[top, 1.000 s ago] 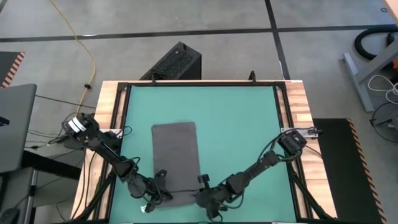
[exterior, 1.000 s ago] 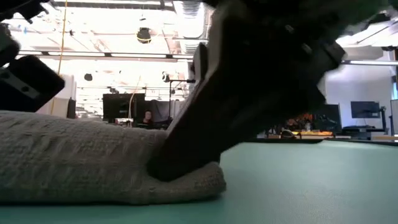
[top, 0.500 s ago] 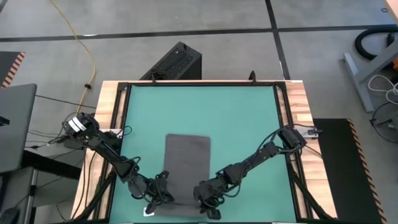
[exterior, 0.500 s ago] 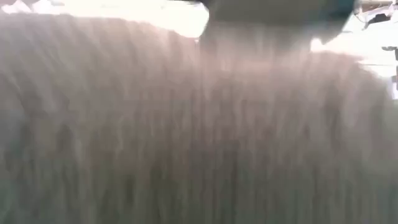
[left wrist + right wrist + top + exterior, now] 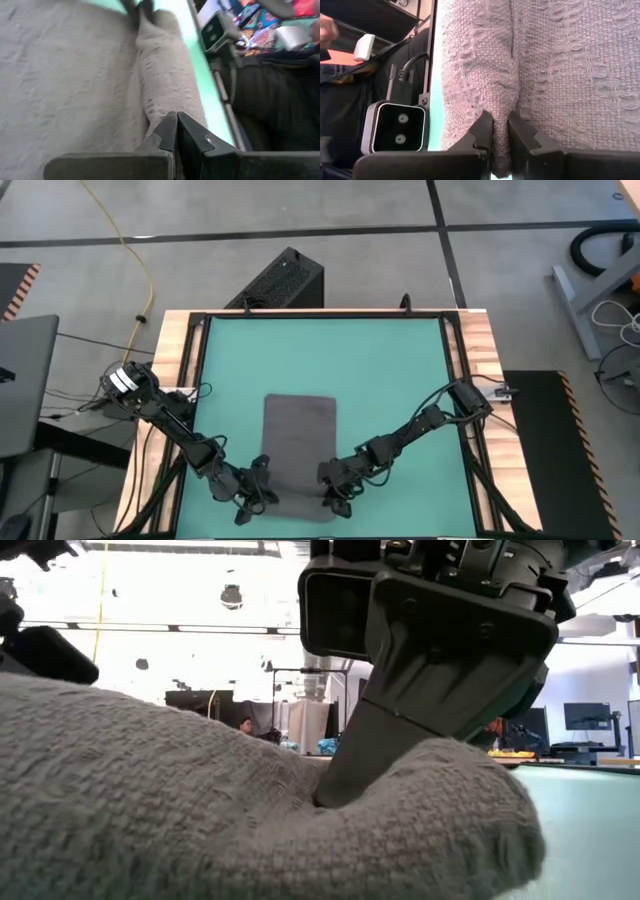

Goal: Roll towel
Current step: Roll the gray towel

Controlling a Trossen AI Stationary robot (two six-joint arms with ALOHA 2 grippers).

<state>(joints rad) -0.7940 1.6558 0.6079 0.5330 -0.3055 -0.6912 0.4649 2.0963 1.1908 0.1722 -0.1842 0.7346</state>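
Observation:
The dark grey towel point(image 5: 300, 445) lies flat on the green table mat, its near end turned up into a thick roll point(image 5: 165, 75) along the table's near edge. My left gripper point(image 5: 262, 492) is shut at the roll's left end. At the right end, my right gripper point(image 5: 331, 494) is shut on the roll. In the low view the roll point(image 5: 200, 810) fills the foreground with my right gripper point(image 5: 340, 785) dug into it. The towel's tag is out of sight. My left gripper's shut fingertips point(image 5: 176, 120) rest in the crease between the roll's left end point(image 5: 152, 107) and the flat towel, slanting down from the far left. Whether any cloth lies between the fingers, I cannot tell. My right gripper pinches a ridge of cloth point(image 5: 501, 112) at the roll's right end between its two fingers. The fingers point(image 5: 385, 730) slant down from the far right into the cloth, which dents around them. The roll rests on the table.
The low camera's grey housing point(image 5: 395, 127) stands at the table's near edge, close to the roll. Black frame rails and wooden borders point(image 5: 470, 380) run round the mat. The mat's far third point(image 5: 320, 350) is bare green.
The towel has slid toward the table's right edge and its far edge has come nearer. Its near end has bunched up into a thicker roll close to the low camera. My right gripper has rolled its wrist and shifted a little toward the far-left, onto the roll.

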